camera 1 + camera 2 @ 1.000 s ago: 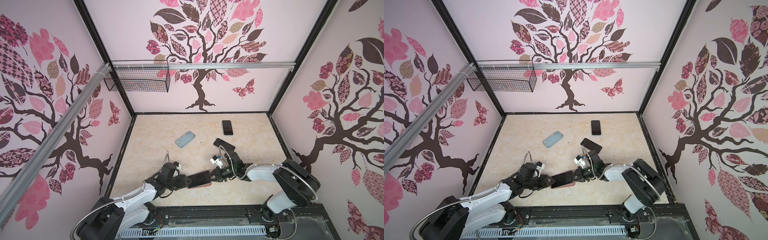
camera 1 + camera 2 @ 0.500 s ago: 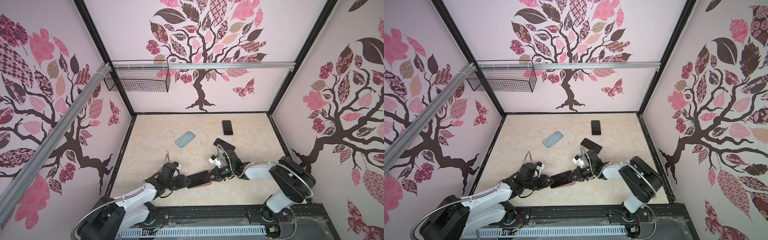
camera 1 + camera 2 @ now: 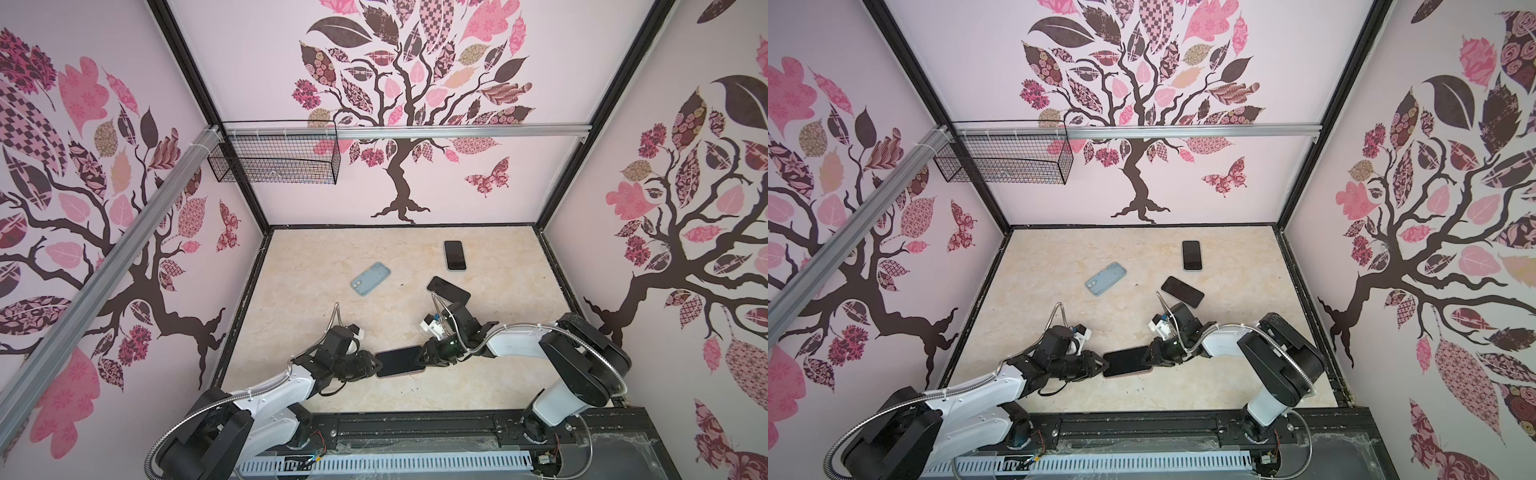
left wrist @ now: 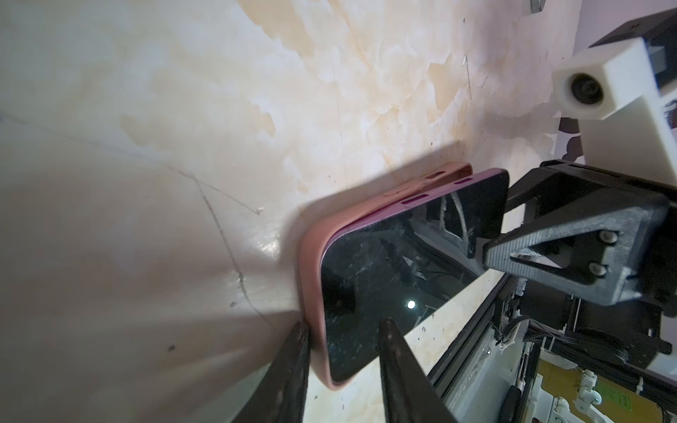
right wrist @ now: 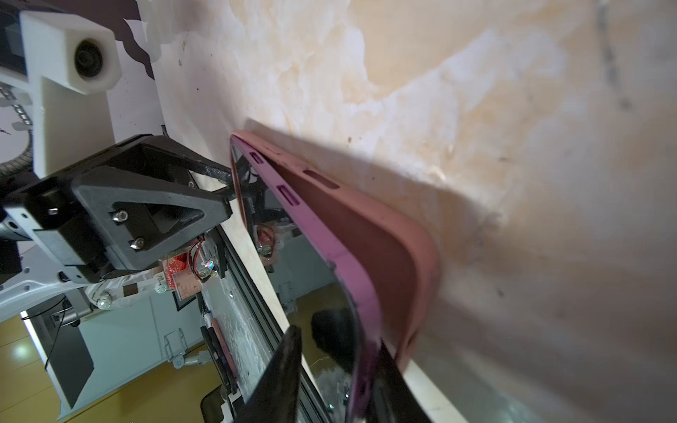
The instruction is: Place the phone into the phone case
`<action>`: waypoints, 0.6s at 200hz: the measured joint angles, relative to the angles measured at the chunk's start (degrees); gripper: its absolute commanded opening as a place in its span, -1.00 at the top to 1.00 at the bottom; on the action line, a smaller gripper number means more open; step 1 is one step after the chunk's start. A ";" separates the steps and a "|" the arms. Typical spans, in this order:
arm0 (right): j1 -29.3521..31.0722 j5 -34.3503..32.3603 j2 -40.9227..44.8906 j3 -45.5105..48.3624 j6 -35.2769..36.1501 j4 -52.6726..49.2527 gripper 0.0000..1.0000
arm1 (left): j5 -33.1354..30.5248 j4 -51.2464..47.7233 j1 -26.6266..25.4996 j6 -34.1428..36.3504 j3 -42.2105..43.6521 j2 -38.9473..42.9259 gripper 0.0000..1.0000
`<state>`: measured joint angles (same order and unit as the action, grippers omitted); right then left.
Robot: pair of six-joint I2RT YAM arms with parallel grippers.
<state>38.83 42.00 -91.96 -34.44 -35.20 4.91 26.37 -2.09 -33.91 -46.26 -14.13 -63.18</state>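
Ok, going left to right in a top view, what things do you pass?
basket → blue phone → phone in pink case → right claw

Observe the phone [image 5: 304,278] seated in the pink case [image 5: 384,234] at its far end only; your right hand [image 5: 337,340], spread, straddles the raised near end.

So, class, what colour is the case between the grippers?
Dusty pink case, best seen in the right wrist view.
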 measured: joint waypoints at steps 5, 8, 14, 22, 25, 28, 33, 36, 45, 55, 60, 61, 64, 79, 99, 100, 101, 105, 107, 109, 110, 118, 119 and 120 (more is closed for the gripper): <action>0.00 -0.31 0.07 -0.24 0.42 -0.48 0.22 | 0.11 -0.02 0.00 0.00 0.00 0.00 0.30; 0.00 -0.42 0.11 -0.37 0.48 -0.79 0.20 | 0.17 -0.02 0.00 0.00 0.00 0.00 0.30; 0.02 -0.68 0.31 -0.72 0.81 -1.42 0.18 | 0.35 -0.04 0.00 0.02 0.00 0.00 0.30; 0.00 -1.16 0.66 -1.20 1.22 -2.32 0.16 | 0.63 -0.09 -0.02 0.02 0.00 0.00 0.30; 0.02 -1.33 0.81 -1.31 1.46 -2.58 0.16 | 0.72 -0.11 -0.02 0.02 0.00 0.00 0.30; 0.02 -1.49 0.96 -1.42 1.60 -2.82 0.16 | 0.79 -0.11 -0.02 0.02 0.00 0.00 0.30; 0.00 -1.81 1.25 -1.66 1.92 -3.45 0.16 | 0.90 -0.13 -0.02 0.04 0.00 0.00 0.30; 0.00 -1.97 1.42 -1.77 2.08 -3.72 0.15 | 0.94 -0.13 -0.04 0.07 0.00 0.00 0.30; 0.00 -2.54 1.92 -2.05 2.58 -4.55 0.15 | 1.03 -0.15 -0.04 0.11 0.00 0.00 0.30; 0.00 -3.21 2.56 -2.32 3.23 -5.70 0.15 | 1.14 -0.17 -0.04 0.17 0.00 0.00 0.31; 0.00 -3.54 2.86 -2.47 3.50 -6.38 0.14 | 1.14 -0.20 -0.04 0.22 0.00 0.00 0.31; 0.00 -3.61 2.93 -2.51 3.56 -6.47 0.14 | 1.16 -0.22 -0.04 0.22 0.00 0.00 0.32; 0.00 -4.02 3.21 -2.62 3.80 -7.04 0.14 | 1.16 -0.22 -0.04 0.22 0.00 0.00 0.33; 0.02 -5.86 4.50 -3.15 4.90 -9.44 0.13 | 1.20 -0.37 -0.04 0.31 0.00 0.00 0.35; 0.02 -8.72 6.38 -4.13 6.82 -12.81 0.12 | 1.44 -0.52 -0.04 0.42 0.00 -0.02 0.35; 0.02 -8.90 6.51 -4.22 6.93 -13.03 0.12 | 1.46 -0.52 -0.04 0.42 0.00 -0.04 0.35; 0.02 -8.98 6.56 -4.26 6.99 -13.14 0.12 | 1.49 -0.55 -0.04 0.42 0.00 -0.04 0.35; 0.04 -9.62 6.86 -4.57 7.34 -13.84 0.12 | 1.57 -0.55 -0.04 0.44 0.00 -0.07 0.35; 0.04 -9.84 6.99 -4.68 7.48 -14.08 0.12 | 1.60 -0.55 -0.04 0.44 0.00 -0.09 0.35; 0.04 -10.10 7.10 -4.76 7.72 -14.32 0.13 | 1.62 -0.55 -0.04 0.44 0.00 -0.09 0.35; 0.04 -10.16 7.15 -4.81 7.80 -14.40 0.13 | 1.62 -0.55 -0.04 0.44 0.00 -0.09 0.35; 0.04 -11.06 7.48 -5.14 8.44 -15.13 0.15 | 1.75 -0.57 -0.04 0.46 0.00 -0.13 0.35; 0.04 -11.15 7.52 -5.20 8.52 -15.28 0.16 | 1.75 -0.57 -0.04 0.46 0.00 -0.13 0.35; 0.04 -11.21 7.54 -5.22 8.57 -15.34 0.16 | 1.77 -0.57 -0.04 0.48 0.00 -0.13 0.35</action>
<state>38.87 30.79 -84.42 -39.66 -26.63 -10.44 28.14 -2.66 -33.95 -45.78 -14.13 -63.31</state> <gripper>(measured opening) 0.434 0.324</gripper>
